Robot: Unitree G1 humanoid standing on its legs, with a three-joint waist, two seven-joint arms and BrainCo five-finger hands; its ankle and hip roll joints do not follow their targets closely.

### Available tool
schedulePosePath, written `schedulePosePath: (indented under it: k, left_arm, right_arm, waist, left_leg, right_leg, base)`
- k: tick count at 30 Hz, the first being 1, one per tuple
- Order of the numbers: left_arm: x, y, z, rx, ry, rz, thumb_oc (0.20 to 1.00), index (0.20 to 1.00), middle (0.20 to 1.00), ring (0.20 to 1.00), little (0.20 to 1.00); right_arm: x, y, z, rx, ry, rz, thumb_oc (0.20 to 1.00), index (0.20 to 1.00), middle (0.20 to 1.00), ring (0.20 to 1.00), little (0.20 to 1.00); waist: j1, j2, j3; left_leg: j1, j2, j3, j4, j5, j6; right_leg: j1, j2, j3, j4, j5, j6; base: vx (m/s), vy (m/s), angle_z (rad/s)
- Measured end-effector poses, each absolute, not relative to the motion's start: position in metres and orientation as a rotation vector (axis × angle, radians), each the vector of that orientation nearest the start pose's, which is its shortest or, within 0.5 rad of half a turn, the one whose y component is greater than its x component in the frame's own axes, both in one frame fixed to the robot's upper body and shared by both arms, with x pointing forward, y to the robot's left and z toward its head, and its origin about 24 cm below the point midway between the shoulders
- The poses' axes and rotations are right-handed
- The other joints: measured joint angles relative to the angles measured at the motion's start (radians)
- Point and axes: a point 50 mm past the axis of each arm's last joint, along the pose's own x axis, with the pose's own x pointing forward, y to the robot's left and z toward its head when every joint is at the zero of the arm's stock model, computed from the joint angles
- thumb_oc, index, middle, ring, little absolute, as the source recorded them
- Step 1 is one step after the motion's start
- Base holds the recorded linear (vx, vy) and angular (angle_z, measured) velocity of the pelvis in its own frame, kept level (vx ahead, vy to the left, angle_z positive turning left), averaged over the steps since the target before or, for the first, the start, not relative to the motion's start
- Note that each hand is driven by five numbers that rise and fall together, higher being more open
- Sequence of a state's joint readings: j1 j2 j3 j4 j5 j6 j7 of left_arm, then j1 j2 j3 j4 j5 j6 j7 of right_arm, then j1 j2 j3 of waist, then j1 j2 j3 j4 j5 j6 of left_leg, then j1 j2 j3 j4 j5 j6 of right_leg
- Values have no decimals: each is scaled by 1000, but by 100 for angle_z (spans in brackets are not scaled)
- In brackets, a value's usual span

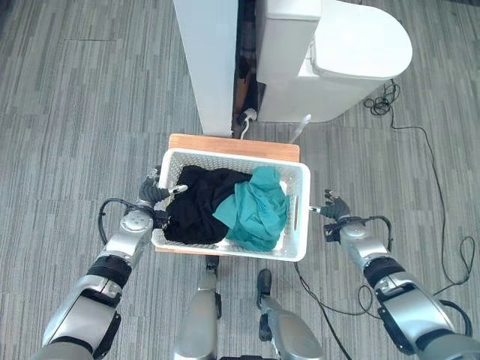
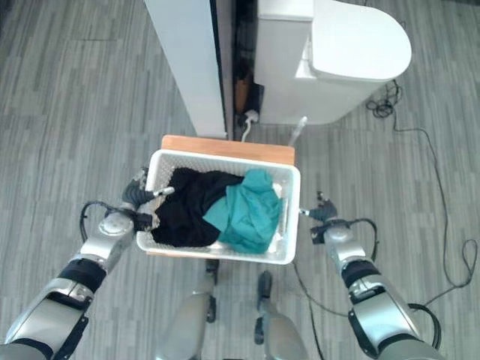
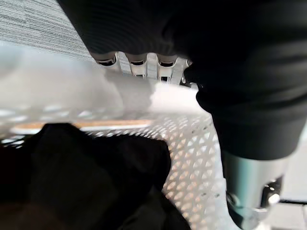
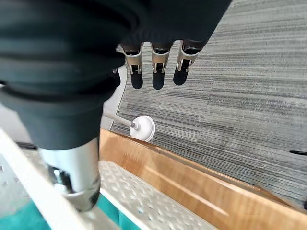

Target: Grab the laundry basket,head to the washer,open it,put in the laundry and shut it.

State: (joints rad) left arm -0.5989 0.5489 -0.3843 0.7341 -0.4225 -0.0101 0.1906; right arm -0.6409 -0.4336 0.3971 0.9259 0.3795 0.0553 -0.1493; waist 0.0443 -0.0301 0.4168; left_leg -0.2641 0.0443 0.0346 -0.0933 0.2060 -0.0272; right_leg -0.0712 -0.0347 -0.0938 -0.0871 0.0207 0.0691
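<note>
A white perforated laundry basket [image 1: 301, 214] stands on a low wooden stand [image 1: 232, 145] in front of me. It holds a black garment [image 1: 196, 206] on the left and a teal garment [image 1: 259, 208] on the right. My left hand [image 1: 152, 192] is at the basket's left rim [image 3: 172, 98], with its fingers [image 3: 136, 64] open over the outside and its thumb inside against the mesh wall. My right hand [image 1: 335, 208] hovers a little off the basket's right side, its fingers [image 4: 156, 67] relaxed and holding nothing. The white toilet [image 1: 345, 52] stands just beyond the stand.
A tall white panel [image 1: 208, 60] rises left of the toilet, with a dark gap between them. Black cables [image 1: 420, 142] trail over the grey striped floor [image 1: 75, 112] on the right. A white round-ended piece [image 4: 143, 127] lies by the stand's far edge.
</note>
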Motion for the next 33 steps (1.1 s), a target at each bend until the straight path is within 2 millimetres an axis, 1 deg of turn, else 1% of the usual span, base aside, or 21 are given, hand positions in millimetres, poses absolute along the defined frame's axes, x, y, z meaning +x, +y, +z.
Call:
schedulePosePath:
  k: [1, 3, 4, 7, 9, 12, 17, 19, 21, 22, 23, 25, 27, 28, 31, 33]
  left_arm:
    - [352, 234, 62, 333, 194, 119, 1000, 1000, 1000, 1000, 1000]
    - [352, 234, 58, 347, 216, 117, 1000, 1000, 1000, 1000, 1000]
    - [354, 243, 54, 372, 262, 157, 1000, 1000, 1000, 1000, 1000]
    - [356, 250, 46, 432, 343, 179, 1000, 1000, 1000, 1000, 1000]
    - [359, 251, 46, 438, 365, 196, 1000, 1000, 1000, 1000, 1000]
    - [364, 257, 51, 470, 390, 229, 1000, 1000, 1000, 1000, 1000]
    - [362, 264, 50, 479, 408, 251, 1000, 1000, 1000, 1000, 1000]
    - [360, 267, 49, 502, 415, 255, 1000, 1000, 1000, 1000, 1000]
    - [359, 270, 48, 503, 419, 259, 1000, 1000, 1000, 1000, 1000]
    - [356, 272, 45, 507, 428, 257, 1000, 1000, 1000, 1000, 1000]
    - [350, 280, 40, 518, 453, 272, 1000, 1000, 1000, 1000, 1000]
    - [346, 285, 38, 524, 463, 280, 1000, 1000, 1000, 1000, 1000]
    - [347, 282, 38, 522, 451, 269, 1000, 1000, 1000, 1000, 1000]
    - [349, 278, 39, 517, 440, 255, 1000, 1000, 1000, 1000, 1000]
    - [350, 271, 37, 510, 438, 237, 1000, 1000, 1000, 1000, 1000]
    - [352, 264, 37, 501, 427, 212, 1000, 1000, 1000, 1000, 1000]
  right_arm:
    - [349, -217, 25, -320, 377, -86, 1000, 1000, 1000, 1000, 1000]
    - [350, -213, 25, -333, 379, -72, 1000, 1000, 1000, 1000, 1000]
    - [355, -210, 31, -350, 369, -62, 1000, 1000, 1000, 1000, 1000]
    - [361, -206, 38, -367, 355, -48, 1000, 1000, 1000, 1000, 1000]
    - [364, -203, 42, -365, 348, -49, 1000, 1000, 1000, 1000, 1000]
    - [369, -198, 49, -370, 329, -35, 1000, 1000, 1000, 1000, 1000]
    - [368, -193, 60, -374, 261, -5, 1000, 1000, 1000, 1000, 1000]
    - [365, -196, 61, -378, 248, 6, 1000, 1000, 1000, 1000, 1000]
    - [357, -206, 58, -374, 251, 6, 1000, 1000, 1000, 1000, 1000]
    - [352, -213, 59, -347, 237, 7, 1000, 1000, 1000, 1000, 1000]
    - [346, -218, 55, -334, 240, -2, 1000, 1000, 1000, 1000, 1000]
    - [339, -225, 48, -336, 260, -14, 1000, 1000, 1000, 1000, 1000]
    - [331, -233, 40, -320, 281, -31, 1000, 1000, 1000, 1000, 1000]
    - [326, -240, 35, -300, 296, -55, 1000, 1000, 1000, 1000, 1000]
    - [323, -242, 32, -300, 306, -59, 1000, 1000, 1000, 1000, 1000]
    - [323, -242, 31, -299, 307, -58, 1000, 1000, 1000, 1000, 1000]
  waist:
    - [-1, 13, 7]
    - [-1, 15, 9]
    - [-5, 16, 9]
    - [-7, 16, 9]
    - [-7, 16, 9]
    - [-10, 16, 9]
    - [-19, 11, 6]
    - [-24, 7, 4]
    - [-29, -4, 3]
    - [-28, -13, 4]
    - [-37, -31, -3]
    - [-44, -56, -14]
    - [-58, -74, -25]
    - [-58, -76, -27]
    - [-62, -79, -28]
    - [-65, -78, -28]
  left_leg:
    - [0, -1, 0, 0, 0, 0]
    - [-1, -1, 1, 0, 0, 0]
    - [-1, 1, 3, 0, 0, 0]
    - [-3, 2, 3, 0, 0, 0]
    - [-3, 3, 4, 0, 0, 0]
    - [-3, 3, 4, 0, 0, 0]
    - [-2, 3, 9, 0, -2, 1]
    - [0, 2, 12, 0, -3, 2]
    - [10, 4, 27, 0, -6, 6]
    - [21, 5, 33, 0, -11, 12]
    - [43, 5, 47, 0, -17, 10]
    - [56, 10, 66, 0, -27, 5]
    - [54, 12, 70, 0, -30, 3]
    - [57, 12, 72, 0, -30, 3]
    - [59, 14, 83, 0, -30, 3]
    - [58, 16, 83, 0, -30, 3]
  right_leg:
    - [0, -2, 0, 0, 1, 0]
    - [-1, -2, 1, 0, 1, 0]
    - [-3, 0, 2, 0, 1, 0]
    - [-6, 2, 3, 0, 1, 0]
    - [-6, 2, 3, 0, 1, 0]
    - [-6, 2, 3, 0, 1, 0]
    - [-7, 0, 7, 0, 2, 0]
    - [-6, 0, 8, 1, 3, 0]
    - [-6, -1, 19, 1, 6, 1]
    - [2, -3, 30, 1, 7, 1]
    - [18, -4, 33, 1, 10, 6]
    - [20, -5, 41, 0, 10, 7]
    - [19, -3, 44, 0, 12, 7]
    - [20, -3, 46, 0, 12, 7]
    - [17, -3, 57, 0, 17, 5]
    - [17, -2, 57, 0, 18, 4]
  base:
    - [6, 44, -1]
    - [2, 45, -2]
    - [1, 23, -4]
    - [0, 6, -1]
    - [0, 0, 0]
    - [0, 0, 0]
    - [7, 5, -1]
    - [34, 27, -4]
    - [39, 34, -13]
    - [24, 27, -30]
    - [31, 38, -39]
    - [16, 23, -30]
    - [19, 17, -9]
    - [17, 10, -9]
    - [8, 7, -11]
    - [0, 3, -2]
